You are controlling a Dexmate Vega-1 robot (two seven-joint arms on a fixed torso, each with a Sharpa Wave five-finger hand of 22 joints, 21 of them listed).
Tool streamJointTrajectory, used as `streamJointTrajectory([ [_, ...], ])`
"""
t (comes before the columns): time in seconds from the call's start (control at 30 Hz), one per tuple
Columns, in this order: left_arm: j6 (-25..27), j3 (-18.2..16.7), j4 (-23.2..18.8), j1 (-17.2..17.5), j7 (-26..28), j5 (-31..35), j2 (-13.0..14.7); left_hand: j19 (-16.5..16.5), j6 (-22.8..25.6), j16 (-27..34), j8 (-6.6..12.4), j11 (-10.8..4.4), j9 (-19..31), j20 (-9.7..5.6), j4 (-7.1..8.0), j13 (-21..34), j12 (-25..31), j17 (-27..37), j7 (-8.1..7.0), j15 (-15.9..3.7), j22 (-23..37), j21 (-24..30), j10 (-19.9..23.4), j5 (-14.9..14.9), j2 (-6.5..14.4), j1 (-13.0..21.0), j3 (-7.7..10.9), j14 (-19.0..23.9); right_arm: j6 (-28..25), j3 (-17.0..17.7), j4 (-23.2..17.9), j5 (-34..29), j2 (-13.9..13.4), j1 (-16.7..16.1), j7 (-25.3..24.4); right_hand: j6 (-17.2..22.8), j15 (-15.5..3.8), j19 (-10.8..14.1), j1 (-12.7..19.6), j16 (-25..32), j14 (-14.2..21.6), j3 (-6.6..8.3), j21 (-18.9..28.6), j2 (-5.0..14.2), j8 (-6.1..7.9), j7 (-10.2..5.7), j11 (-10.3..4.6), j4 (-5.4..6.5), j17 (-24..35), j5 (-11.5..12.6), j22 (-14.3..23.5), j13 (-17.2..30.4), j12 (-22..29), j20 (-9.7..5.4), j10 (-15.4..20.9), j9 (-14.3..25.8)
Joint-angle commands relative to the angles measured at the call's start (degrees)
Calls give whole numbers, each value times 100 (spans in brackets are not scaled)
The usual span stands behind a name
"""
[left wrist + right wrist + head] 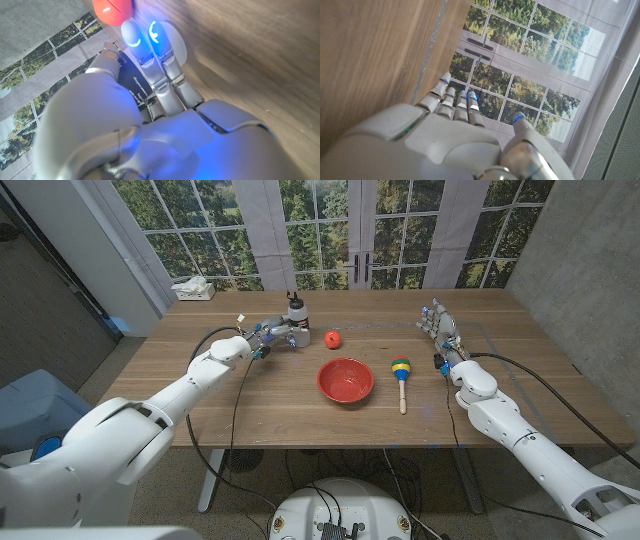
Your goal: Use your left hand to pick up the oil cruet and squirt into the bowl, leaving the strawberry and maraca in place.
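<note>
The oil cruet (295, 312), a pale bottle with a black cap, stands upright at the back middle of the table. My left hand (277, 334) is wrapped round its lower part. In the left wrist view the fingers (150, 45) lie along one side of the cruet (176, 41) and the thumb (106, 64) along the other. The strawberry (333, 338) (112, 10) lies just beyond the fingertips. In front of the strawberry sits the red bowl (345, 381), with the striped maraca (401, 372) to its right. My right hand (441, 327) stands apart at the right, fingers spread, holding nothing.
A white box (194, 288) sits at the table's far left corner. Windows and a door stand behind the table. Cables trail from both arms across the wood. A grey wall rises to the right.
</note>
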Motion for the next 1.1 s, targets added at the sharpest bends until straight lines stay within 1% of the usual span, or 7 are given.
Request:
streamJointTrajectory([
  [0.03,345,-101,-563,270,460,-61,108,46,401,28,100,-233,21,-356,46,22,96,31,67,2,-48,39,748,99,344,30,277,156,-4,40,-79,26,-42,-68,-7,26,28,30,-31,-2,29,17,-35,15,-18,3,19,-33,9,10,34,23,-11,-12,61,12],
  [0.07,377,-106,-645,304,522,-45,134,80,506,23,129,-250,24,-369,44,21,94,24,60,3,-36,55,802,116,405,56,349,164,-8,43,-83,33,-43,-71,-4,26,31,29,-31,-2,32,17,-38,14,-18,3,22,-35,8,10,35,23,-10,-11,64,12],
  [0.17,478,-115,-903,402,721,27,221,84,685,69,167,-225,38,-371,32,20,77,59,110,4,68,107,968,153,452,91,558,225,-13,44,-96,36,-54,-84,4,29,31,31,-28,-5,32,16,-44,14,-17,8,28,-42,5,10,35,23,-8,-13,72,12],
  [0.2,529,-112,-1020,441,821,79,262,73,767,69,194,-251,46,-365,29,20,59,57,136,4,85,114,990,160,445,96,613,223,-14,42,-103,25,-63,-90,0,31,34,26,-28,-7,31,16,-48,14,-17,6,27,-43,5,10,35,23,-9,-14,71,12],
  [0.33,638,-144,-1381,596,1167,204,366,68,866,74,234,-236,76,-361,20,23,27,52,158,4,119,163,1096,156,401,88,719,227,-19,56,-141,41,-74,-124,-6,39,35,27,-23,-12,32,16,-61,16,-15,16,46,-55,0,10,35,23,-1,-14,96,12],
  [0.73,752,-232,-1906,815,1431,306,581,-4,935,96,273,-268,125,-359,29,30,-56,44,179,3,162,238,1215,141,369,34,860,250,19,76,-234,12,-79,-215,-80,63,43,31,-18,-26,31,13,-93,21,-10,30,52,-78,-9,10,36,23,3,-12,123,11],
  [1.1,784,-349,-2264,1017,1451,258,768,-55,976,86,299,-276,157,-352,59,35,-145,8,193,3,141,271,1254,132,362,-51,962,238,15,51,-271,-37,-55,-223,-127,67,36,39,-17,-36,31,11,-120,31,-12,32,48,-95,-15,10,36,23,-6,-14,113,11],
])
